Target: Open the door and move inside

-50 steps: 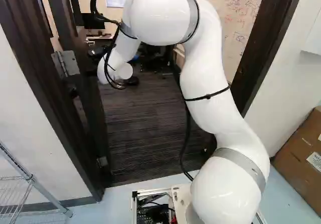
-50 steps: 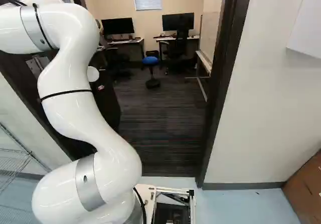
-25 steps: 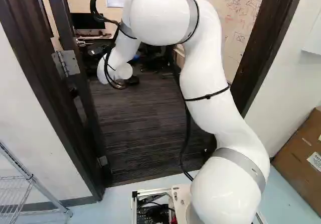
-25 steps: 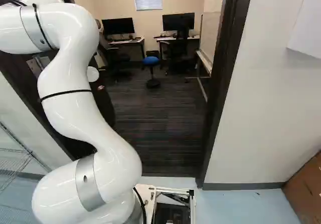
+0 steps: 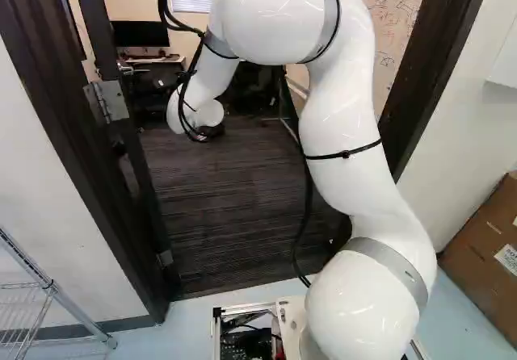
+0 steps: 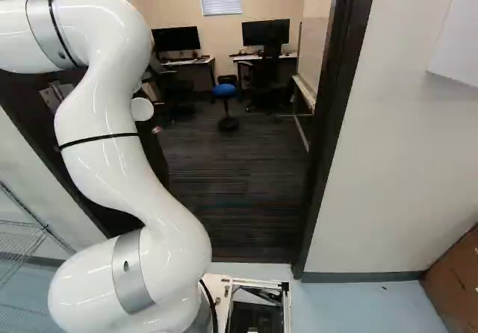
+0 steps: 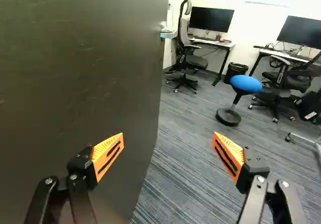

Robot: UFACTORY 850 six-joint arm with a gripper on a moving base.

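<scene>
Spreading its two fingers wide, the claw (image 7: 168,136) grips nothing. One orange pad (image 7: 108,156) stands in front of the dark face of the door (image 7: 75,73), and the other over the grey carpet (image 7: 185,169); the door's free edge runs between the two. Whether the nearer finger touches the door cannot be told.

The door is ajar into the room, hung by a hinge (image 5: 105,102) at the left of the left base view, beside the dark door frame (image 5: 73,150). The arm (image 5: 343,126) rises from the base (image 5: 242,336), which sits on the pale blue floor (image 6: 351,303) just outside the doorway.

Inside, ahead of the claw, a blue stool (image 7: 246,83) stands on the carpet. Beyond it, a monitor (image 7: 210,19) stands toward the back edge of a table (image 7: 220,44), with an office chair (image 7: 193,58) by the table's end nearest the door and a black bin (image 7: 235,72) beside its other end.
</scene>
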